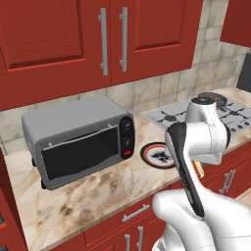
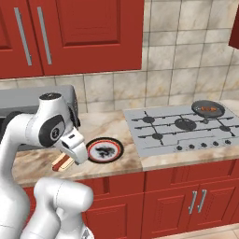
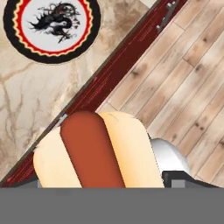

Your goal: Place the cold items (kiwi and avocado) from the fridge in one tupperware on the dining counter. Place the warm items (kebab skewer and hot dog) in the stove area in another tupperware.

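The light is even and bright in all three rendered pictures, with no strong glare. Under the grey box-shaped toaster oven (image 1: pixel 81 139) lies the beige marble bench (image 1: pixel 98 193) with its brown patches. The pictures are sharp; the near hot dog in its pale bun (image 3: pixel 94 151) looks slightly soft.

A plate (image 2: pixel 105 150) lies on the counter (image 2: pixel 112 125) between toaster oven (image 1: pixel 81 139) and stove (image 2: pixel 182 127).

Base views flank arm, share plate (image 1: pixel 158 155); hand view downward, close.
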You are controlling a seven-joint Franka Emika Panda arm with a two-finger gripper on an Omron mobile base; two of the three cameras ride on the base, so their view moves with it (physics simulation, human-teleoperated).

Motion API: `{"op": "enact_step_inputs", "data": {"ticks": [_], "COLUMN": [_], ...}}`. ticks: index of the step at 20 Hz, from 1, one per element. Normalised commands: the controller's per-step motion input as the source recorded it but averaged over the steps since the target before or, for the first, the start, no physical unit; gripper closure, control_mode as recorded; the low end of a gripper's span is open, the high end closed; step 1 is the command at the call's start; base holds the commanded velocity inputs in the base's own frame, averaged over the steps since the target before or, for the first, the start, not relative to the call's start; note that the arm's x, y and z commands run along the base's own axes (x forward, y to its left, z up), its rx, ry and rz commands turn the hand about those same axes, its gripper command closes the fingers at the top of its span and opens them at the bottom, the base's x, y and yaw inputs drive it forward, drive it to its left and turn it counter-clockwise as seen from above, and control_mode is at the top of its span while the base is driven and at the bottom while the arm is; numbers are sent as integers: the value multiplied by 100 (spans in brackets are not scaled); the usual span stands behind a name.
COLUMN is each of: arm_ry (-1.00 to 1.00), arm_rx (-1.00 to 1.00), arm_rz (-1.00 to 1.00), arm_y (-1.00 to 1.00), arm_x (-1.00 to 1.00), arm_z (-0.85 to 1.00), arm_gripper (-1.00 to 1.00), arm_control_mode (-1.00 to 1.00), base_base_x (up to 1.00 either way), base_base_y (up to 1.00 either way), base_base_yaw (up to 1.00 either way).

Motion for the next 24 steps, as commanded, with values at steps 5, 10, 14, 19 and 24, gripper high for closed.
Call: {"op": "enact_step_inputs", "data": {"ticks": [5, 10, 14, 19, 24], "arm_ry": [-9, 10, 11, 0, 0], "arm_rx": [27, -2, -3, 0, 0], "arm_rz": [9, 0, 0, 0, 0], "arm_y": [-22, 14, 14, 2, 0], "arm_x": [0, 0, 0, 0, 0], "arm_z": [6, 3, 4, 0, 0], "arm_gripper": [100, 100, 100, 100, 100], "arm_control_mode": [-100, -100, -100, 100, 100], "base_base_x": [0, 0, 0, 0, -28], "base_base_y": [0, 0, 0, 0, -21], "base_base_yaw": [0, 0, 0, 0, 21]}}
